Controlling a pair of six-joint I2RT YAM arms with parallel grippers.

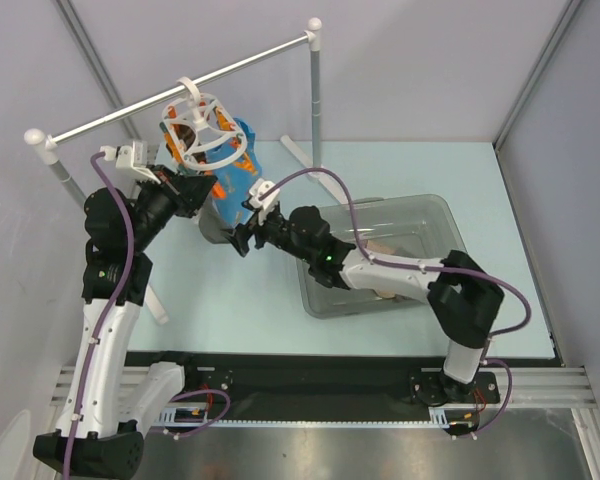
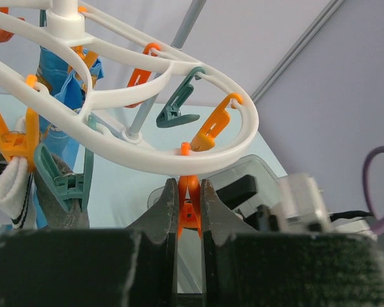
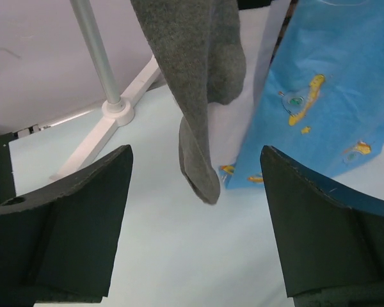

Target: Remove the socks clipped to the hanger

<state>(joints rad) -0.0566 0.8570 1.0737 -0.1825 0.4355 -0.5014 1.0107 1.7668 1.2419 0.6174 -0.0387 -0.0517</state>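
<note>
Grey sock point(image 3: 198, 77), white hanger point(image 2: 147, 157), orange clip point(image 2: 189, 204), blue yellow-printed cloth point(image 3: 333, 83).

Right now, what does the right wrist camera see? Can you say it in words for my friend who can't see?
A grey sock hangs down between the open fingers of the right gripper, touching neither. To its right hangs a blue cloth with small yellow prints. To its left a metal post stands on a white foot on the pale table.

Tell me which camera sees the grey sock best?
The right wrist view. The grey sock hangs large and clear there, in front of the open right gripper. The top view shows just a dark scrap under the blue cloth; the left wrist view catches perhaps a grey edge beside a green clip.
</note>
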